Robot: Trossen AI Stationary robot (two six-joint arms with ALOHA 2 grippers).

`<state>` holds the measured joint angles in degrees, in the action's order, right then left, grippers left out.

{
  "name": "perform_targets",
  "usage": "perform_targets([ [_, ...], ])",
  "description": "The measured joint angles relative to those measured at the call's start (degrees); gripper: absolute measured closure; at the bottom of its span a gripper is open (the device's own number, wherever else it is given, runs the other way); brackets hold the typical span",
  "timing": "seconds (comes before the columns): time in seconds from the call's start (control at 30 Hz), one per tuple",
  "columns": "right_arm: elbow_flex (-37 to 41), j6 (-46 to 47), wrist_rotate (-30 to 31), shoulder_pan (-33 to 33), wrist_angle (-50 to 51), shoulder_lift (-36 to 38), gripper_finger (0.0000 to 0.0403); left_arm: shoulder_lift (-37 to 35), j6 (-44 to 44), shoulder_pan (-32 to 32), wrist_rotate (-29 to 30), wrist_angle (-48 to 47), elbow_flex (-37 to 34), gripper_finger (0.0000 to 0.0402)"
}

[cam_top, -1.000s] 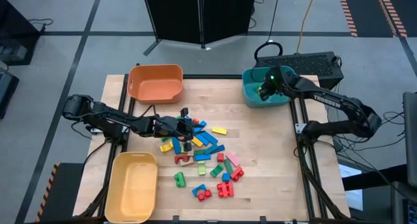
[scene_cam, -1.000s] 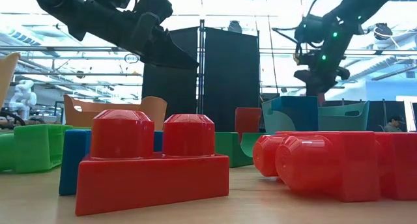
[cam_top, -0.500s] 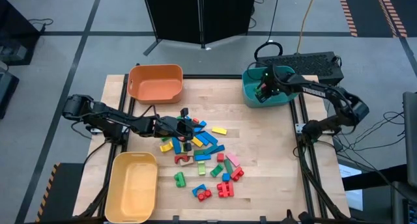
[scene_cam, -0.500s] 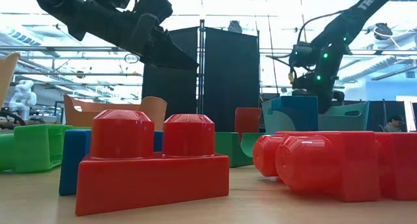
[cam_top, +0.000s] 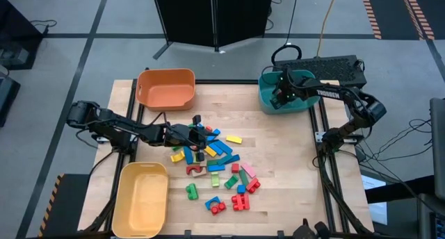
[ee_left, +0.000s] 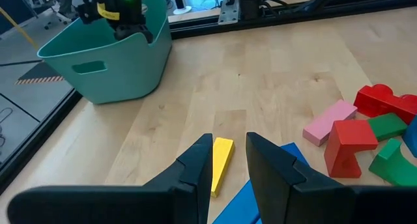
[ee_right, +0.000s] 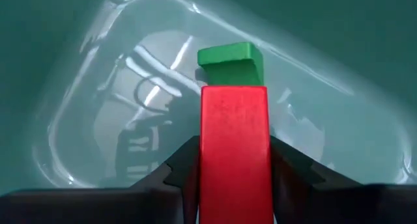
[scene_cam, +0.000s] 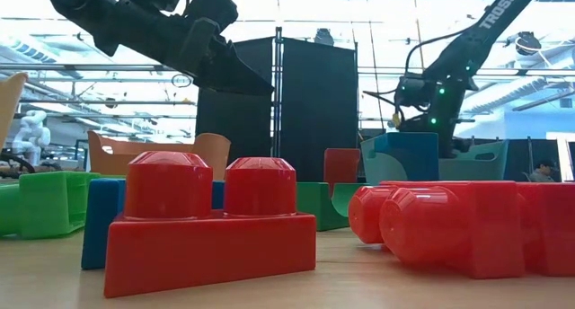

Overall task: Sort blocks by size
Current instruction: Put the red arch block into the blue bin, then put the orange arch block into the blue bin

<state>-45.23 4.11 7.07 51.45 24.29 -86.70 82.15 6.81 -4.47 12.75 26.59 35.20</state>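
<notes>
A wooden table (cam_top: pixel 278 142) seen from above carries three plastic bins and a scatter of small toy blocks. An orange bin (cam_top: pixel 165 88) sits near the far left corner, a teal bin (cam_top: pixel 268 100) near the far right corner, and a yellow bin (cam_top: pixel 142 199) at the near left corner.

The right gripper (cam_top: pixel 280 96) reaches down into the teal bin. Its fingers are closed on a red block (ee_right: pixel 234 152), a flat upright bar clamped between them. Just beyond it, on the bin's floor, lies a green block (ee_right: pixel 231 60).

The left gripper (cam_top: pixel 199 135) is well above the far left part of the pile of blocks (cam_top: pixel 215 166), which spreads across the middle of the table toward the near edge. Its fingers stand a little apart with nothing between them. Past its fingertips a yellow block (ee_left: pixel 221 164) lies on the wood, apart from the pile, toward the middle of the table. Beside it are a pink block (ee_left: pixel 330 121), a red arch (ee_left: pixel 350 146) and green pieces.

From table height, a red studded brick (scene_cam: pixel 211 224) fills the foreground near the table's near edge, with another red piece (scene_cam: pixel 449 226) lying beside it.
</notes>
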Motion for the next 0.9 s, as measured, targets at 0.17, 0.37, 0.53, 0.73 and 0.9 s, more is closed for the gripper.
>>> perform_targets([
  [0.17,0.1,2.1,0.1,0.0,-2.0,-0.1,0.0241,0.0,0.0,0.0,0.0,0.0,0.0,0.0308],
  [0.37,0.1,1.5,0.1,0.6,-2.4,0.0,0.0187,0.0,0.0,0.0,0.0,-0.1,0.0,0.0308],
  [0.53,0.1,-0.2,0.1,1.1,-2.7,1.5,0.0164,0.0,0.0,0.0,0.0,-0.1,0.0,0.0308],
  [0.73,0.1,-0.5,0.0,0.8,-2.9,9.4,0.0163,0.0,0.0,0.0,0.0,-0.1,0.0,0.0308],
  [0.9,0.1,-0.3,-6.7,-1.2,-3.2,17.4,0.0172,0.0,0.0,0.0,1.7,-0.1,0.0,0.0308],
])
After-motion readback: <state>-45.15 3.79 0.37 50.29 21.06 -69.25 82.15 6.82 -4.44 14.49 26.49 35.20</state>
